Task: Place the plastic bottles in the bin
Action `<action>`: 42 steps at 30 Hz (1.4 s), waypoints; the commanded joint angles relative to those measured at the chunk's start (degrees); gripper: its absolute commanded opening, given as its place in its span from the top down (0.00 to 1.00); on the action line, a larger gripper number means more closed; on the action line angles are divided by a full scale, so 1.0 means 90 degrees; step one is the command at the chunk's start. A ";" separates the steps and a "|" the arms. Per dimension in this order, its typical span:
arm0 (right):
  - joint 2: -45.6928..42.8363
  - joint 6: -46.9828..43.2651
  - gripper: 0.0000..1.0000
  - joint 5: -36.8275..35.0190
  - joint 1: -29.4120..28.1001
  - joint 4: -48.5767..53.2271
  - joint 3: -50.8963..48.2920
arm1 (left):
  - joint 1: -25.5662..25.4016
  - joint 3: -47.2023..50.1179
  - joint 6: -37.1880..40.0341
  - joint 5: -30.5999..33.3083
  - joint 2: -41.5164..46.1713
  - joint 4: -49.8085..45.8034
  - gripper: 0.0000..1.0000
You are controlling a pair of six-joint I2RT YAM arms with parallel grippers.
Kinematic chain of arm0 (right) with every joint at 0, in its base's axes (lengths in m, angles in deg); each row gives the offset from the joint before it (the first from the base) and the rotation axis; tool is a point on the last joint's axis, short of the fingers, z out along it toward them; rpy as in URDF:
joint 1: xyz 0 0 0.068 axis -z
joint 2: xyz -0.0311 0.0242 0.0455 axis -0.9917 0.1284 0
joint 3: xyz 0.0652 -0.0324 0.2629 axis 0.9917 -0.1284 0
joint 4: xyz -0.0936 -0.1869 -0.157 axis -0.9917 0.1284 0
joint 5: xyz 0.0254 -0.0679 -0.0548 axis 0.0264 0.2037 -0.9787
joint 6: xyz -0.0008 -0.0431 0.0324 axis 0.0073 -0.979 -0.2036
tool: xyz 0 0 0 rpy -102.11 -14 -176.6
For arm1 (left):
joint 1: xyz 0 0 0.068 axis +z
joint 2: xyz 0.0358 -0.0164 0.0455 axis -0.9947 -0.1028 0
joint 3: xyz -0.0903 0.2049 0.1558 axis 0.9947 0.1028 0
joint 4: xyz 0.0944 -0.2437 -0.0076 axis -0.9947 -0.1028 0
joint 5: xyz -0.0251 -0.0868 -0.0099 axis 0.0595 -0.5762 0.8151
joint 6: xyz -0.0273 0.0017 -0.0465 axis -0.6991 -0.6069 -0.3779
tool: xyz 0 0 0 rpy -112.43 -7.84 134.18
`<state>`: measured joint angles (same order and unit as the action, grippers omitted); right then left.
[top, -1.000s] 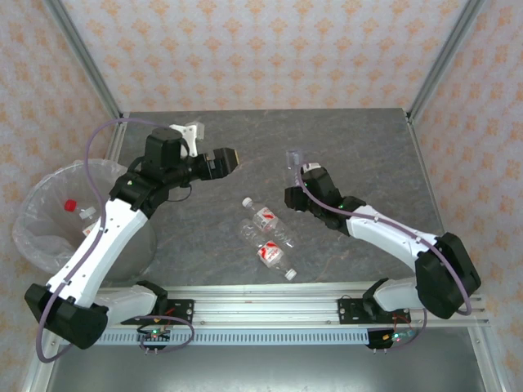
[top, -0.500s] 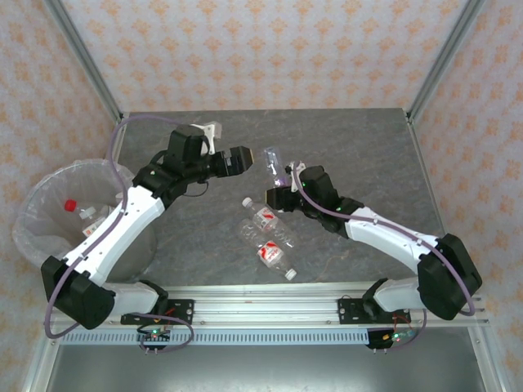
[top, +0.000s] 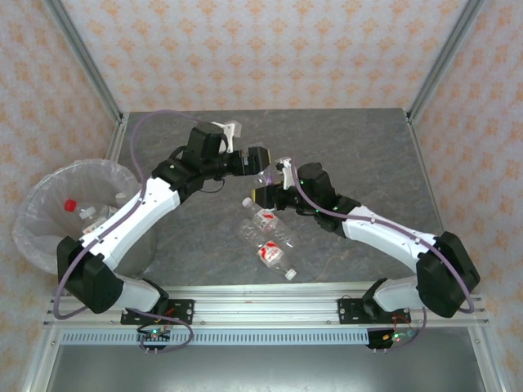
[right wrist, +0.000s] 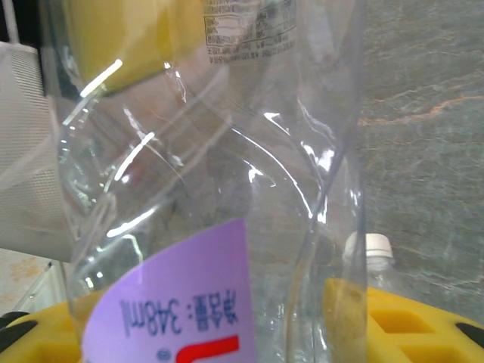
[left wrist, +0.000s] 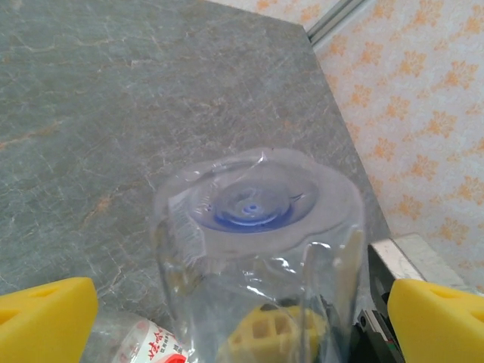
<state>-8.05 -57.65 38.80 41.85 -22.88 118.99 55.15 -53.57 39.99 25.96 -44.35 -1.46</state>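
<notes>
Left of the desk (top: 359,147), I'm seeing the bin (top: 41,245); above mid-desk my right pincer (top: 270,192) is clamping the purple-labelled bottle (right wrist: 204,227), light, thin-walled and crushable I judge, while my left pincer (left wrist: 242,310) is gaping wide around its stiffer base.

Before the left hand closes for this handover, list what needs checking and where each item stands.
1. Right hand gripping the purple-labelled bottle: ok.
2. Left hand open: ok.
3. Bottle's base between the left hand's yellow fingers: ok, one finger on each side.
4. Bottle far enough into the left hand for a firm grip: cannot tell.
5. Bin open-topped and on the left arm's side: ok.
6. Loose bottles on the table clear of both hands: ok, both hands are well above them.
</notes>
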 commanded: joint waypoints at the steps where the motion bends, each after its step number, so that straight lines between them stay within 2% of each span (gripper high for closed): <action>1: 0.0063 0.0174 0.65 0.0263 -0.0087 -0.0547 0.0225 | -0.0146 -0.0366 -0.0016 0.0467 -0.0107 0.0195 0.04; 4: 0.0063 0.0226 0.65 0.0276 -0.0123 -0.0634 0.0215 | -0.0261 -0.0366 -0.0256 0.1112 -0.0166 0.0182 0.11; 6: 0.0053 0.0266 0.65 0.0325 -0.0133 -0.0680 0.0220 | -0.0283 -0.0263 -0.0360 0.1244 -0.0173 0.0375 0.17; 18: 0.0025 0.0167 0.64 0.0154 -0.0138 -0.0533 0.0188 | -0.0346 -0.0343 0.0090 0.1062 -0.0234 0.0039 0.39; 26: 0.0114 0.0038 0.54 0.0074 -0.0138 -0.0380 0.0201 | -0.0336 -0.0279 0.0107 0.1057 -0.0096 0.0195 0.47; 29: 0.0098 0.0018 0.48 0.0037 -0.0138 -0.0316 0.0196 | -0.0348 -0.0313 0.0101 0.1055 -0.0124 0.0204 0.48; 33: -0.0027 -0.0026 0.33 -0.0214 -0.0138 -0.0324 0.0098 | -0.0337 -0.0323 0.0056 0.1178 -0.0137 0.0205 0.49; 42: -0.0480 -0.0471 0.09 -0.0570 -0.0138 -0.0156 -0.0252 | -0.0320 -0.0394 0.0049 0.1556 -0.0095 0.0042 0.49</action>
<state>-9.69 -59.79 36.33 40.56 -24.81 117.90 52.57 -55.41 39.18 37.02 -46.80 -0.25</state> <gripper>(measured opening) 0.889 0.509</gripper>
